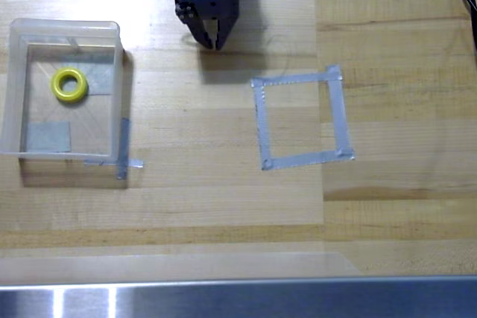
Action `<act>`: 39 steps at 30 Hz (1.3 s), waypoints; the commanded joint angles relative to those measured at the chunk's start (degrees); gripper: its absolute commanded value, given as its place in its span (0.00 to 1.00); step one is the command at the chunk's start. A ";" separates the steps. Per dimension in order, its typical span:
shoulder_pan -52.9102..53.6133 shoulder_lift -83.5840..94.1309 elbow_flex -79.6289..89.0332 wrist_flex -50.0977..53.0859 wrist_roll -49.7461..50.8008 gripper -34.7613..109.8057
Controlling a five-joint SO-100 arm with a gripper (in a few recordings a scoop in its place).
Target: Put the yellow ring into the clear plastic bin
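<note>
overhead view: the black arm is cut off by the top edge, leaving its gripper (215, 41) visible with fingers drawn nearly together to a point and holding nothing. the yellow ring (69, 85) lies flat, hole facing up, inside the clear plastic bin (15, 91) at left. it sits well apart from the fingers, which are nearer the grey tape square (299, 118) on the wooden table (223, 184).

In the overhead view you can see the yellow ring (69, 85) lying flat inside the clear plastic bin (11, 94), toward its upper middle. The bin is a square tub with frosted walls, standing upright at the left of the wooden table, with grey tape patches showing through its bottom.
</note>
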 commanded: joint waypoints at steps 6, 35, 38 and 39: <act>5.54 0.53 3.69 0.18 0.53 0.25; 6.15 0.53 3.78 0.18 0.26 0.25; 6.15 0.53 3.78 0.18 0.26 0.25; 6.15 0.53 3.78 0.18 0.26 0.25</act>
